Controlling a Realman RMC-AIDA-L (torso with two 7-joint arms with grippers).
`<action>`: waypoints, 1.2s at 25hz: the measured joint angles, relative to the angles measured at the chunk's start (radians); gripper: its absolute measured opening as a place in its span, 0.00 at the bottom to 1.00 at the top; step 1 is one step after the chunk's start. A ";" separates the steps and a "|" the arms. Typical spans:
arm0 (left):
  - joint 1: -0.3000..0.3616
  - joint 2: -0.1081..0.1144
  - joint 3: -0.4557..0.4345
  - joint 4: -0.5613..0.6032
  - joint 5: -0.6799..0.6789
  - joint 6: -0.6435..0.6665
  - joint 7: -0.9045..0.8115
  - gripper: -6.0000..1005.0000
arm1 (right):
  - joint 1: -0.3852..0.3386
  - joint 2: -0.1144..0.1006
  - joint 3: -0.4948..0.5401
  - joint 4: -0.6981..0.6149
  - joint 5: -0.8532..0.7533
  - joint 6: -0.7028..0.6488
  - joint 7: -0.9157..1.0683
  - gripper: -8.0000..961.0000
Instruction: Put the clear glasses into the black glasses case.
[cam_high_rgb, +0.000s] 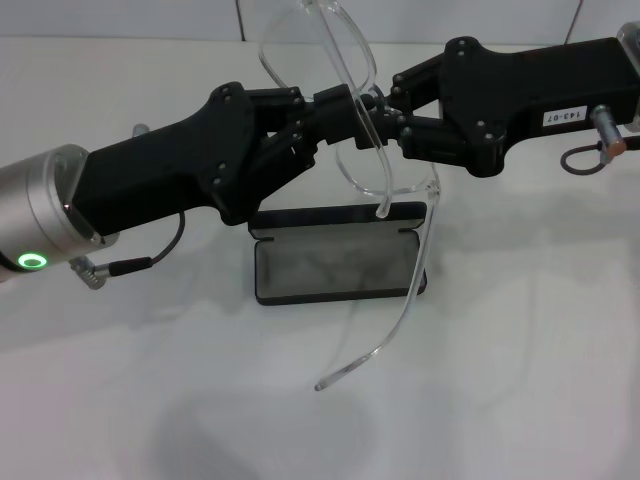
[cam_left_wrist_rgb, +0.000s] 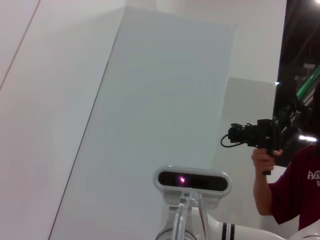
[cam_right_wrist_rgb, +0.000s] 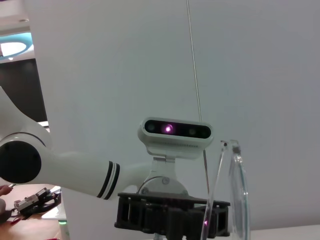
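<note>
Both pincers meet in the air over the middle of the white table (cam_high_rgb: 520, 400). One is the left gripper (cam_high_rgb: 322, 112) and it comes in from the left on a big black arm with a silver end. Its fingers are closed on the glasses (cam_high_rgb: 370, 150) near the middle of the clear frame. On the other side is the right gripper (cam_high_rgb: 385, 110), which comes in from the right. Its fingers are shut on the same part of the glasses too (so the two grippers are tip to tip, with the clear plastic between them).

Next comes the case (cam_high_rgb: 340, 265). It sits on the table below the grippers, a little nearer to the robot. It is open, and the grey inside faces up, with its black lid standing up along the far side.

Up in the air are the glasses, above the case and not touching it. One clear arm hangs down past the right end of the case and curves toward the near side. Part of the frame sticks up toward the far wall.

From the right wrist, the glasses (cam_right_wrist_rgb: 235, 195) show as a thin clear edge beside the left arm's wrist camera (cam_right_wrist_rgb: 175, 131). From the left wrist, the right arm's wrist camera (cam_left_wrist_rgb: 192, 181) shows, with a person (cam_left_wrist_rgb: 295, 185) holding a small black device far behind.
</note>
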 joint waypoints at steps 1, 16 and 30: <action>0.000 0.000 0.000 -0.001 0.000 0.000 0.000 0.09 | 0.000 0.000 0.000 0.000 0.001 -0.001 0.000 0.13; 0.001 -0.001 0.004 -0.002 -0.001 0.012 0.000 0.09 | -0.013 -0.001 -0.013 0.001 0.012 -0.007 -0.013 0.13; 0.036 0.018 -0.001 0.012 -0.026 0.178 0.020 0.09 | -0.115 -0.019 0.277 0.065 0.215 -0.145 -0.053 0.13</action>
